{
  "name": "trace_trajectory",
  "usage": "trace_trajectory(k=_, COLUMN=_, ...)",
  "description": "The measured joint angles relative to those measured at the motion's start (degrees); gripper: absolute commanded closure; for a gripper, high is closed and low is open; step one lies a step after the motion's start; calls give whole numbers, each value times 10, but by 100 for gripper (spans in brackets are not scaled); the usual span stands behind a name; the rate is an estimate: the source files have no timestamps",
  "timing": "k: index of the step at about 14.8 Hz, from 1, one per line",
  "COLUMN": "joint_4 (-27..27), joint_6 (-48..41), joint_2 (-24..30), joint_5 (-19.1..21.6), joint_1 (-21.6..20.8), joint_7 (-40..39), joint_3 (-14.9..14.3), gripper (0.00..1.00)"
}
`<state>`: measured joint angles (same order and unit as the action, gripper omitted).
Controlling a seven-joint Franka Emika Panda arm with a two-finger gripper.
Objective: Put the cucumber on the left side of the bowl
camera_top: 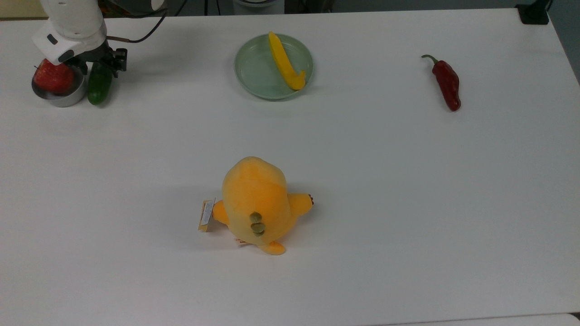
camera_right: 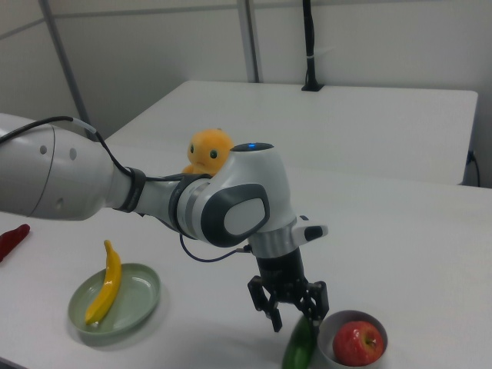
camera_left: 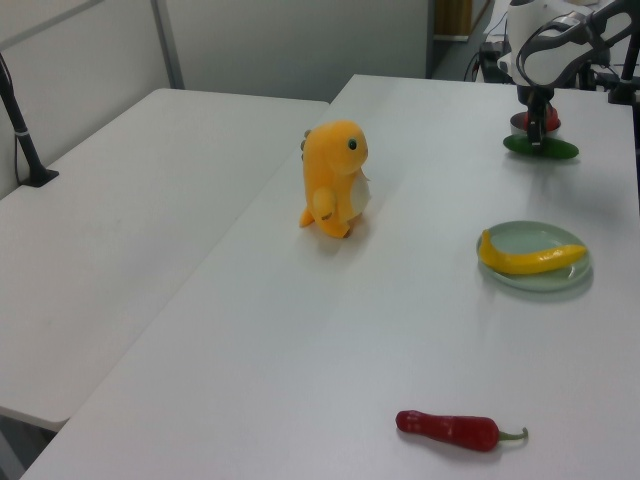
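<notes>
The dark green cucumber (camera_top: 99,88) rests on the table, close beside the silver bowl (camera_top: 68,98) on the top view's right of it. My gripper (camera_top: 100,63) is opening above the cucumber's upper end. A red apple (camera_top: 53,76) sits in the bowl. In the right view, the cucumber (camera_right: 298,347) lies just on the right view's left of the bowl (camera_right: 330,338) and apple (camera_right: 355,343). In the left view, the cucumber (camera_left: 541,147) lies crosswise under the gripper (camera_left: 537,125).
A pale green dish (camera_top: 258,72) holding a yellow banana-like piece (camera_top: 283,61) stands at the back middle. A dark red chilli (camera_top: 447,83) lies at the top view's right. An orange plush toy (camera_top: 257,203) stands mid-table. The bowl is near the top view's left table edge.
</notes>
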<state>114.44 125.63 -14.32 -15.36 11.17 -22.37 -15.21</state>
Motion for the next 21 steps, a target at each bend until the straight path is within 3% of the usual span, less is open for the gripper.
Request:
trace_trajectory(k=9, joint_4=-28, joint_6=-16, joint_2=4, joint_5=6, joint_1=-19, joint_7=38, joint_3=8, gripper=0)
trace_trajectory(k=13, joint_4=-52, joint_6=-39, joint_2=38, joint_5=41, joint_1=-37, joint_7=136, joint_3=42, gripper=0)
trace_trajectory(k=17, joint_4=-95, joint_6=-168, joint_2=109, joint_5=107, joint_1=-74, joint_7=178, joint_3=49, gripper=0)
trace_trajectory(k=21, joint_4=-101, joint_6=-185, joint_2=146, joint_5=127, joint_1=-111, joint_7=252, joint_3=66, gripper=0)
